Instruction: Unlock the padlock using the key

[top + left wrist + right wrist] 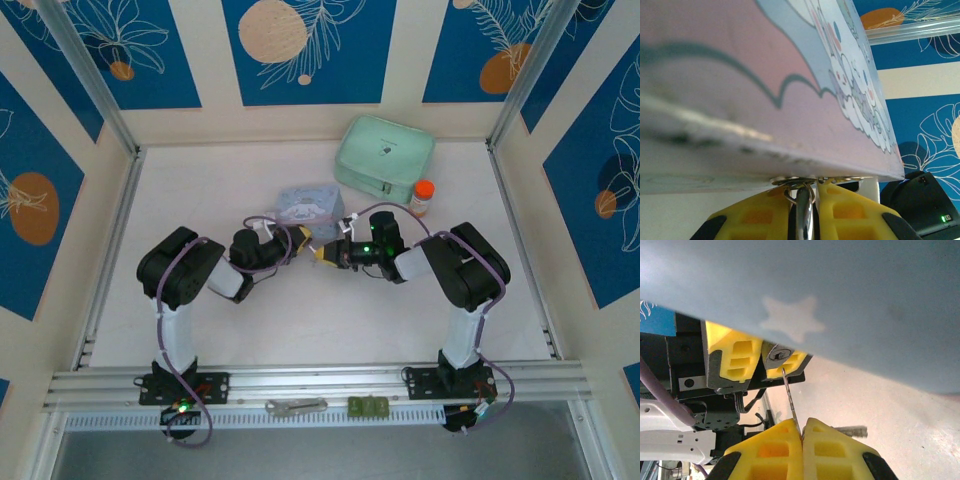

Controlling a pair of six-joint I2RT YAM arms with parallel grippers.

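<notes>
The padlock [778, 354] is a small metal body with its keyhole face turned toward my right wrist camera. My left gripper [816, 183] is shut on it, right under the edge of the pale blue tin [765, 100]; the padlock [804, 210] shows edge-on between the yellow fingers [850, 210]. My right gripper [802, 424] is shut on the thin silvery key [789, 396]. The key's tip rests at the padlock's lower edge, just below the keyhole. From above, the left gripper [300, 240] and right gripper [322, 253] meet tip to tip in front of the tin [308, 203].
A mint green case [383, 155] and a small orange-capped bottle [423, 197] stand behind the right arm. A silver wrench-like tool [297, 405] and a green piece [368, 406] lie on the front rail. A short metal cylinder [850, 430] sticks out from behind my right gripper's fingers.
</notes>
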